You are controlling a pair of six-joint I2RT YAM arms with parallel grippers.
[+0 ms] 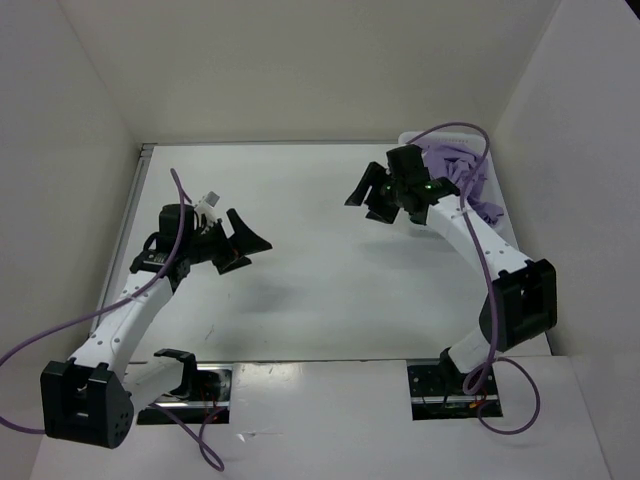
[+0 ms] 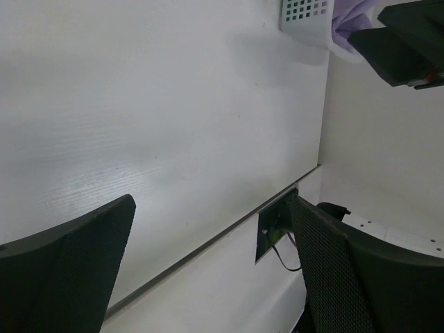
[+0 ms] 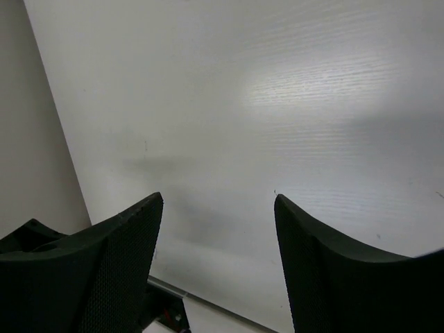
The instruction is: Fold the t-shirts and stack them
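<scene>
Seen from above, the white surface [image 1: 300, 200] carries one crumpled lavender t-shirt [image 1: 462, 168] in its far right corner, at about 1 o'clock. The shirt is bunched up, with a fold trailing toward 5 o'clock along the right wall. The left wrist view shows it heaped in a white mesh basket [image 2: 304, 12], with purple cloth [image 2: 350, 15] spilling over the basket's rim.

The left hand [image 1: 245, 250] hangs over the surface at about 9 o'clock. Its two dark fingers are spread wide apart with nothing between them, and they point toward 3 o'clock. In its own camera the hand [image 2: 215, 277] shows only bare surface [image 2: 139, 104] and the near edge between the two mesh-textured fingers [image 2: 69, 277].

The right hand [image 1: 368, 200] sits above the surface at about 1 o'clock, just beside the shirt on its 8 o'clock side and apart from the cloth. It is also spread open and holds nothing. In its own camera the hand [image 3: 218, 263] frames bare white surface [image 3: 277, 83] between its fingers [image 3: 347, 270].

The two hands are well apart, with open surface between them. A purple cable [image 1: 178, 215] loops along each arm.
</scene>
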